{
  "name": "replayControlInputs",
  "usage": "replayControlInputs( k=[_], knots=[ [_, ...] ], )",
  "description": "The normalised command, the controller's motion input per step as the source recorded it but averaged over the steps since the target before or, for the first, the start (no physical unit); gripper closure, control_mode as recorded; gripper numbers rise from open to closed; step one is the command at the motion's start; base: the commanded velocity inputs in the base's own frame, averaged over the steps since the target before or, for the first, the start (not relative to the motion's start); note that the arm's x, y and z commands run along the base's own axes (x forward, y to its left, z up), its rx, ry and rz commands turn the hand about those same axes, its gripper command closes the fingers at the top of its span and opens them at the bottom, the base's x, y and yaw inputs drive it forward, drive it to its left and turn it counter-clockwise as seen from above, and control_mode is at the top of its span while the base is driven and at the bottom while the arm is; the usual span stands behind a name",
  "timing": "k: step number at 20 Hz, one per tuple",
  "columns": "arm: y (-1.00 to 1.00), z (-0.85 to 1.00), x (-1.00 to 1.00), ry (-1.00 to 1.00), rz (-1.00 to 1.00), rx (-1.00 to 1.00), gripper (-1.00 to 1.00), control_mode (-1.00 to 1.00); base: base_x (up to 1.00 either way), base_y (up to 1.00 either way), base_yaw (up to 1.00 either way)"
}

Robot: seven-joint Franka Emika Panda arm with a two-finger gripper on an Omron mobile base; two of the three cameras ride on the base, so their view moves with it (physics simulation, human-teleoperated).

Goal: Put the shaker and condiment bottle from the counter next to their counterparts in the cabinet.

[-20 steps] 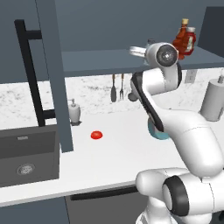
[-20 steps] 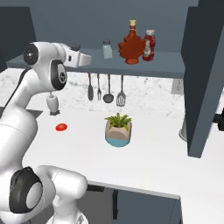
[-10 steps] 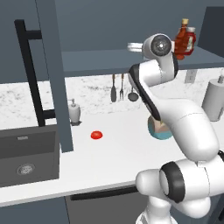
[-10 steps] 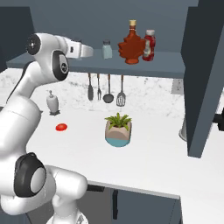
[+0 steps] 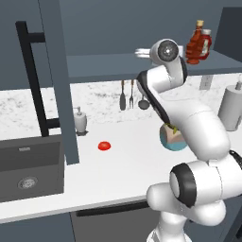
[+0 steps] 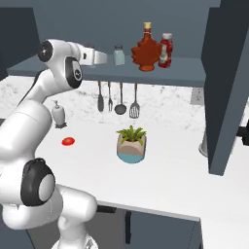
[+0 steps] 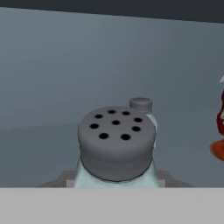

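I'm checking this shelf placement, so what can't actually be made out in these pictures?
- Gripper: its fingers are mostly hidden behind the pale grey band along the hand view's bottom; the contact with the held pale glass shaker with the grey perforated cap is unseen.
- Second small glass shaker: hand view, mostly hidden behind the held one.
- Squat red-brown bottle: cut by the hand view's right edge.
- Red ketchup bottle: left base view, label too small to read.

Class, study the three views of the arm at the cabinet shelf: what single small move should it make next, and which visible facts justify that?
Probably carry the shaker a little farther along the shelf toward the second shaker, then lower it. The gripper is shut on the shaker, whose cap fills the hand view, with the second shaker's cap just behind. The condiment bottle already stands beside the ketchup bottle.
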Motion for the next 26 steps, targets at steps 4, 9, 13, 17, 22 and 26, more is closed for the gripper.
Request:
replayControlInputs(
  k=[4,9,13,17,22,26],
  knots=[
    [-0.04,-0.01,0.42,0.00,0.00,0.00,1.00,-1.00,0.00,0.00,0.00],
    [-0.15,-0.02,0.40,0.00,0.00,0.00,1.00,-1.00,0.00,0.00,0.00],
    [-0.11,-0.12,0.34,0.00,0.00,0.00,1.00,-1.00,0.00,0.00,0.00],
    [-0.01,-0.30,0.34,-0.01,0.00,0.00,1.00,-1.00,0.00,0.00,0.00],
    [0.00,-0.37,0.32,-0.01,0.00,0.00,1.00,-1.00,0.00,0.00,0.00],
    [0.00,-0.10,0.41,0.00,0.00,0.00,1.00,-1.00,0.00,0.00,0.00]
  ],
)
